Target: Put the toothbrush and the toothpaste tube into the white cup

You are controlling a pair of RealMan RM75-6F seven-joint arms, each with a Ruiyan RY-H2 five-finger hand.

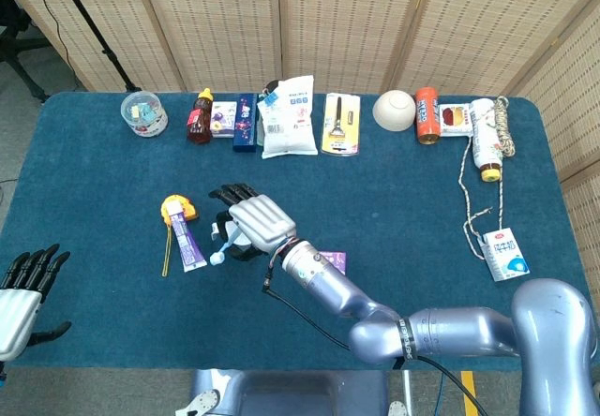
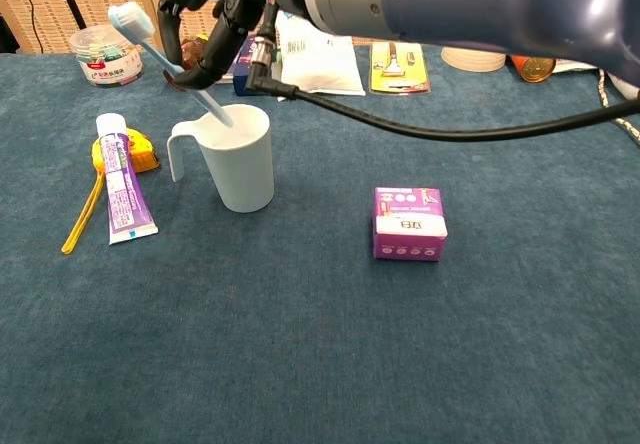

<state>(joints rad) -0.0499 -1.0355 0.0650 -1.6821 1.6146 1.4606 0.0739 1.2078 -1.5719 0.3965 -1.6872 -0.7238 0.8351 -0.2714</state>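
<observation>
The blue counter [image 2: 300,364] carries a row of packets and jars along its far edge. The right hand [image 2: 215,9] reaches across above the white cup [image 2: 245,159], fingers curled around a toothbrush [image 2: 160,49] that slants down, bristle head up to the left and handle tip at the cup's rim. The left hand [image 1: 19,294] rests at the counter's near left corner, fingers apart and holding nothing. A purple box [image 2: 408,224] sits right of the cup. The toothpaste tube [image 2: 122,186] lies flat left of the cup, beside a yellow strip [image 2: 80,214].
</observation>
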